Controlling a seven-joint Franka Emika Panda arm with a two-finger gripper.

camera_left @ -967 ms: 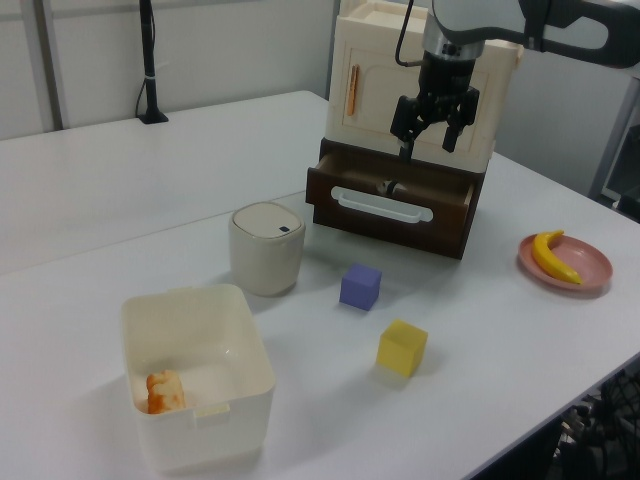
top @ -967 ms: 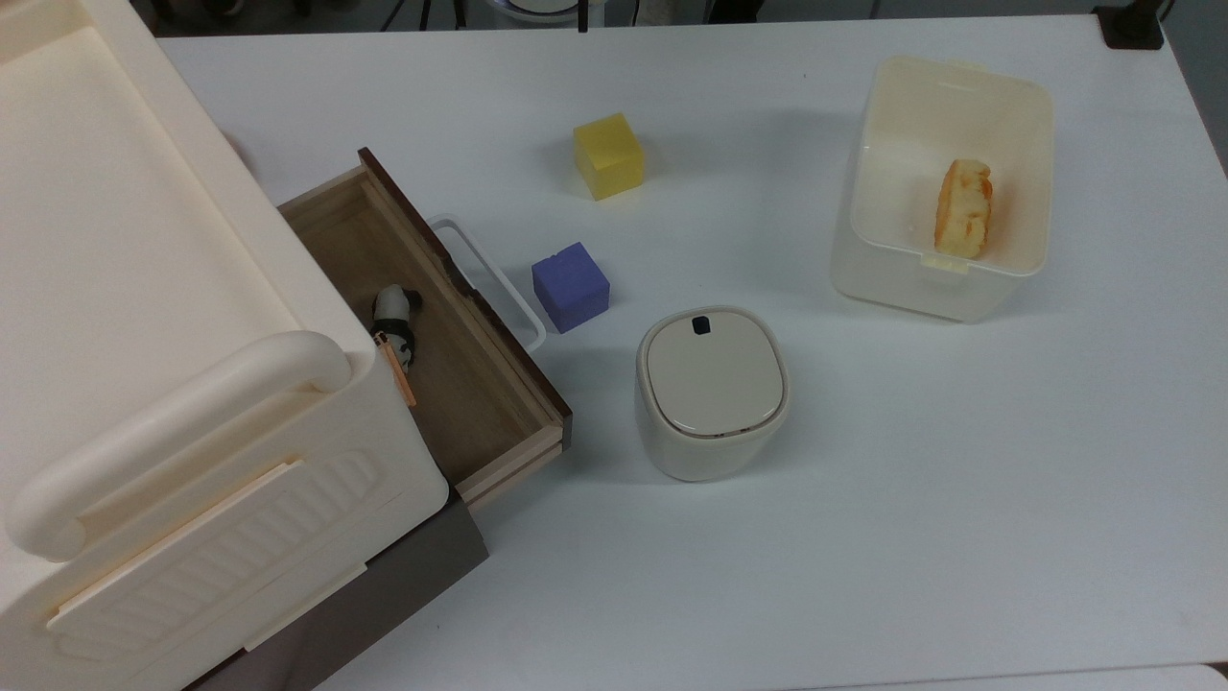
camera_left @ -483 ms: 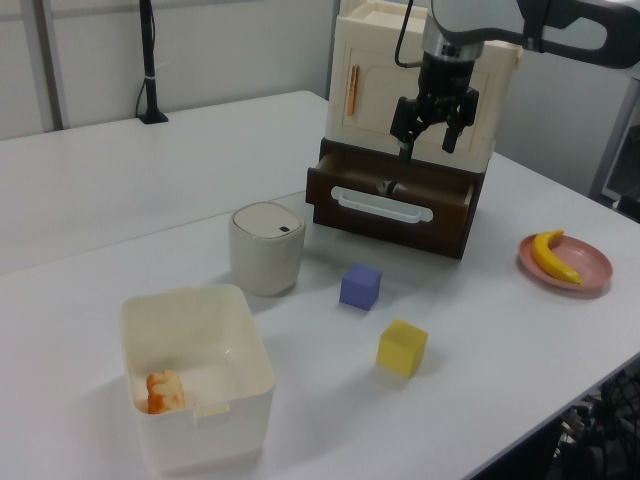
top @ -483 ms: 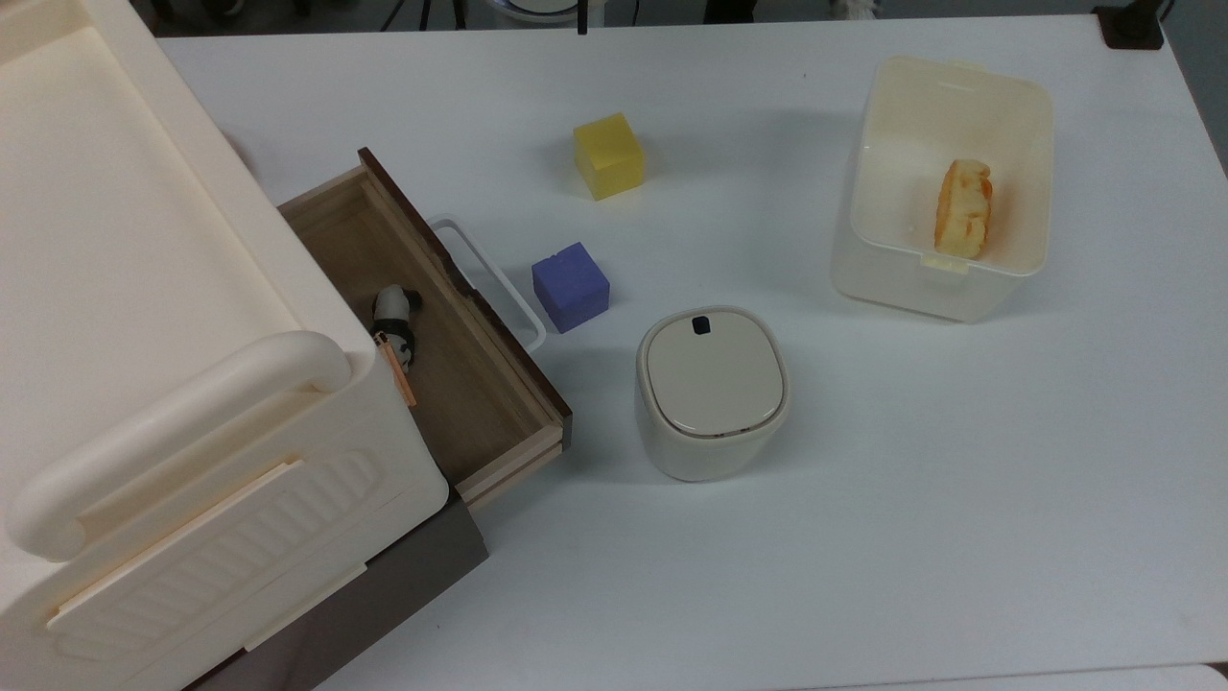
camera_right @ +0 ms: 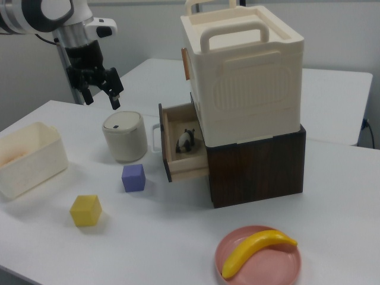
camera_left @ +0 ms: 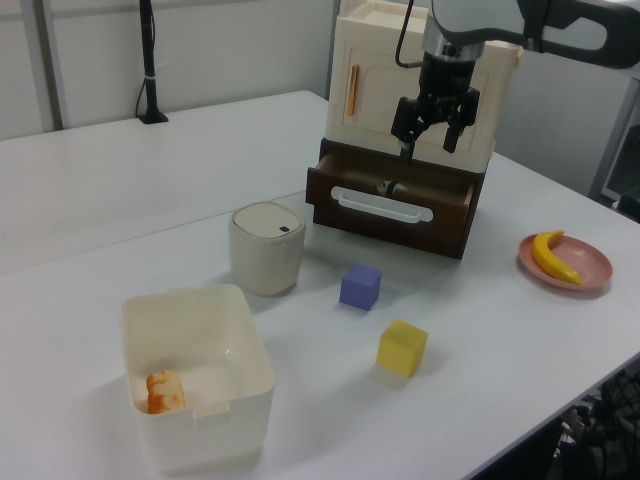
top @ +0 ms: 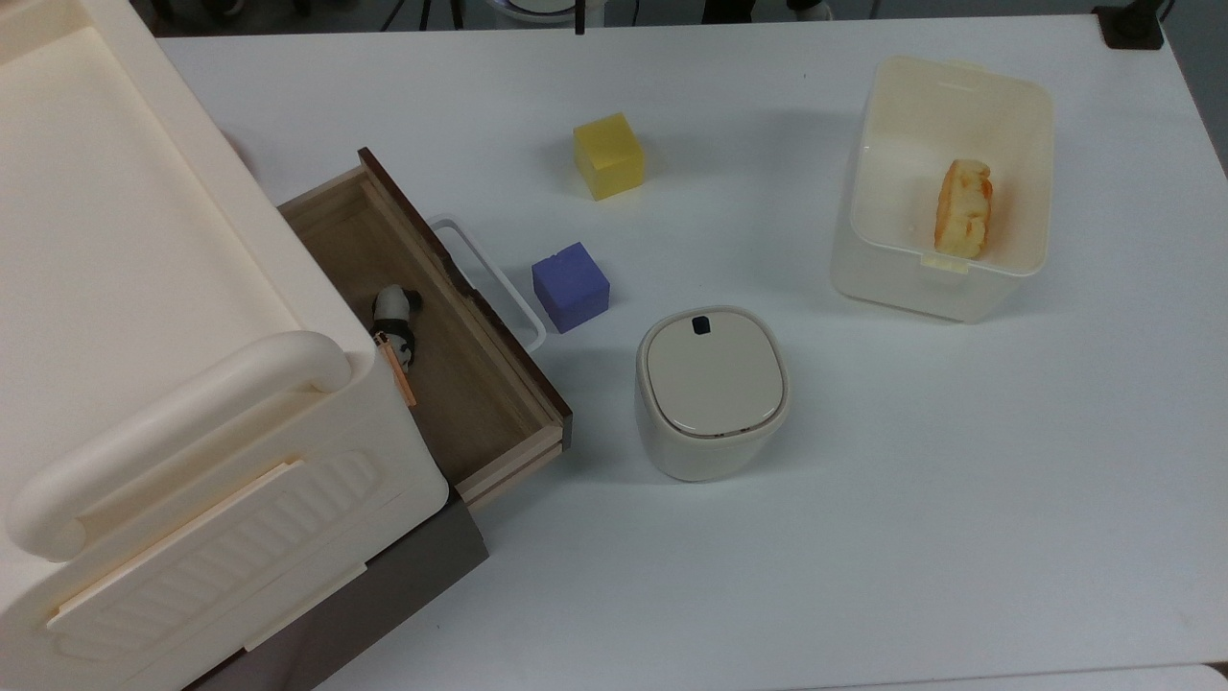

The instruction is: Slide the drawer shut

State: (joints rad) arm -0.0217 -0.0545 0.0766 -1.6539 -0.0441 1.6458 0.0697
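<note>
You have not started the closing itself: the drawer (top: 427, 336) stands pulled well out of the cream cabinet (top: 144, 317), its light-brown inside open to the top view in the left half of the frame, with a small panda figure (top: 396, 317) lying in it near the cabinet's edge. The dark front panel and the white loop handle (top: 489, 278) face toward the frame's centre, and the purple cube (top: 571, 286) sits just beside the handle, so watch it when you come in from that side. In the left view the gripper (camera_left: 432, 118) hangs in the upper right of the frame, above the drawer and in front of the cabinet's face, its two fingers spread apart and holding nothing. In the right view the gripper (camera_right: 100, 83) appears in the upper left, above the round lidded container (camera_right: 125, 136) and out in front of the drawer's front panel, clear of the handle (camera_right: 155, 138) and touching nothing. So the whole push is left: you need to bring the fingers down to the level of the front panel, on the side facing away from the cabinet, and then press it straight in. The yellow cube (top: 607, 155), the translucent bin (top: 945, 187) and the plate with the banana (camera_right: 259, 254) lie well apart from that path.
</note>
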